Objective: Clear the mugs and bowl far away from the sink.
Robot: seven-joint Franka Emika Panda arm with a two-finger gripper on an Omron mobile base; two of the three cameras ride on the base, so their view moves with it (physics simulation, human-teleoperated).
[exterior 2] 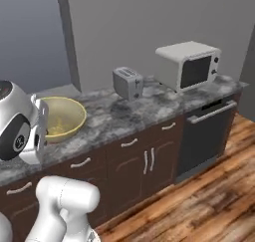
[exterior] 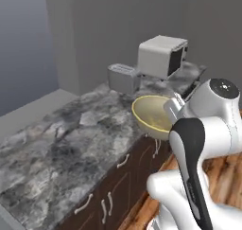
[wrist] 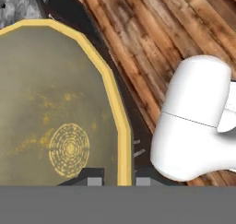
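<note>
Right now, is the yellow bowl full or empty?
Empty. The hand view looks straight into the bowl and shows only its bare inside with a ring pattern at the bottom; the pincer grips its rim.

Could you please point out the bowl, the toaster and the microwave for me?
bowl [exterior 2: 62,117]: right base view, on its inner wall.
toaster [exterior 2: 127,83]: right base view, on its front side.
microwave [exterior 2: 195,70]: right base view, on its dark door window.
</note>
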